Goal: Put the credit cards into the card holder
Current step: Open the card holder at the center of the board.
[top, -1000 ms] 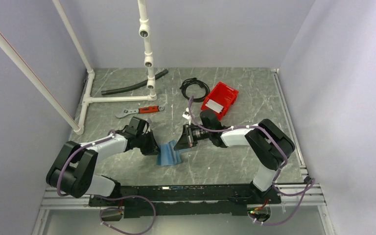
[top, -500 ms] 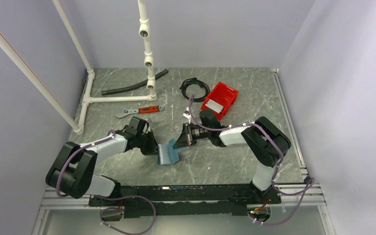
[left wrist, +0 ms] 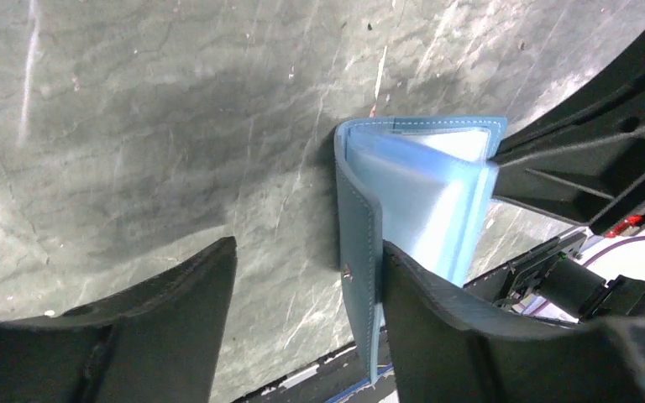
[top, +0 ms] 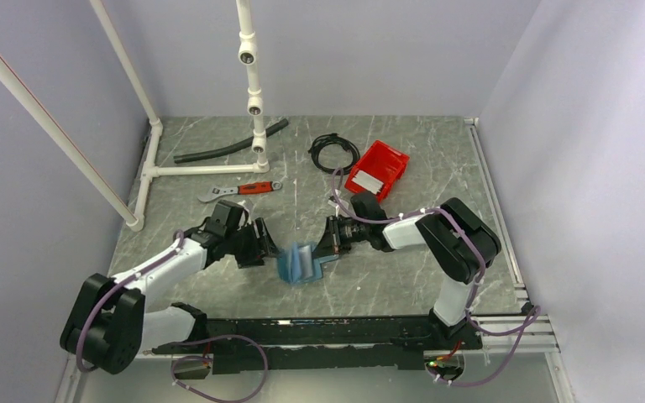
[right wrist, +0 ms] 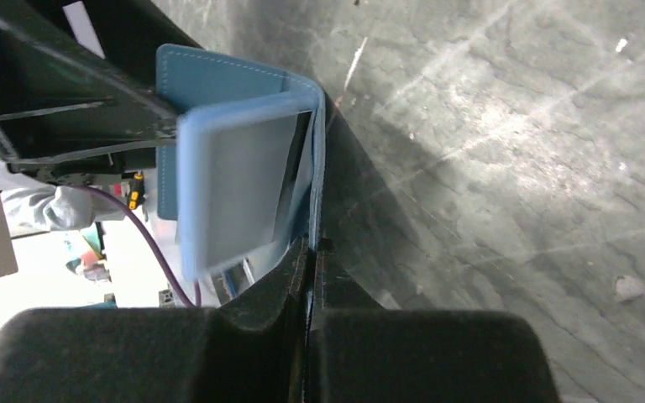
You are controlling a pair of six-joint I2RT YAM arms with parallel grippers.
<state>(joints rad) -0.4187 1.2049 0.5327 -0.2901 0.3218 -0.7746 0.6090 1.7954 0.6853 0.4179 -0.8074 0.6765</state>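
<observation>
Card holder (top: 301, 263), splayed open toward 6 o'clock on counter (top: 437, 159), is pinched by 1 cover in closed right end effector (top: 329, 243) at its 2 o'clock; left end effector (top: 264, 245), open at 10, should clamp other cover squarely w/o twisting.

**Robotics laboratory test cell.** Two cabled arms, the left arm (top: 159, 264) and the right arm (top: 437, 231), are bolted to a metal rail (top: 319, 332). Plain lavender walls (top: 386, 50) enclose a marble-patterned counter (top: 420, 277). Beyond the left pincer (top: 269, 248) are a white pipe frame (top: 254, 101), a black hose (top: 227, 149) and a wrench (top: 239, 191). Beyond the right pincer (top: 326, 252) are a coiled cable (top: 333, 153) and a red bin (top: 378, 168).
</observation>
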